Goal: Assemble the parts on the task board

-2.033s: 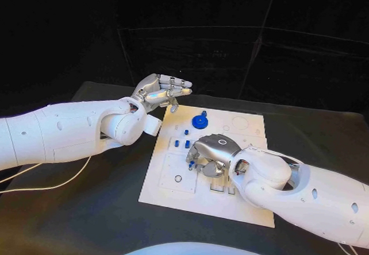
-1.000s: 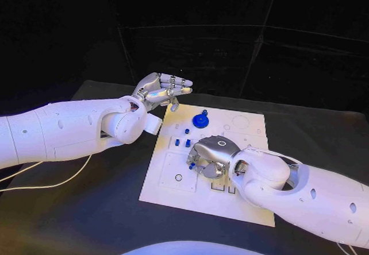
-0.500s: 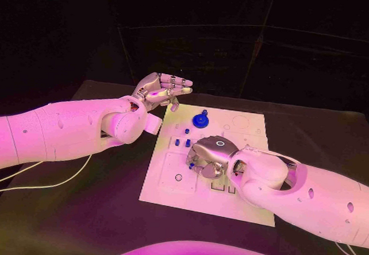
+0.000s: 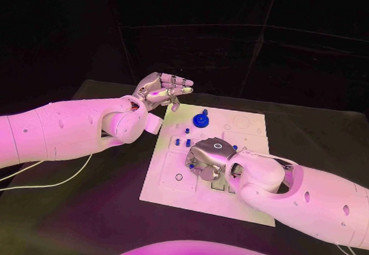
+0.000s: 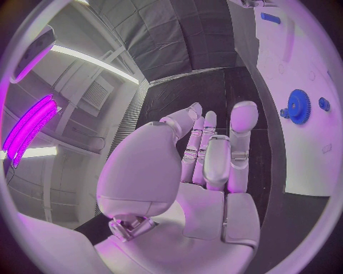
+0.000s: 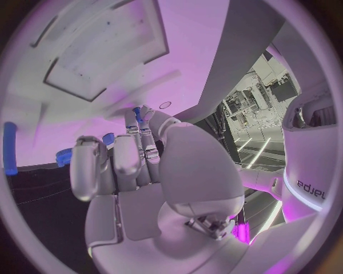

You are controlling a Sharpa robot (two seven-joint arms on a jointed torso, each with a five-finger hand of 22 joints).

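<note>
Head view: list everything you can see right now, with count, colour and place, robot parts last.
Table: one, black, under everything.
Task board: one, white, mid-table.
Blue gear: one, blue, far end of the board.
Small blue pegs: a few, blue, between gear and right hand; exact count unclear.
Cables: two, white, on the table under the left arm.
Left hand: silver, raised beyond the board's far left corner, holding nothing.
Right hand: silver, fingers down on mid-board; grip unclear.
</note>
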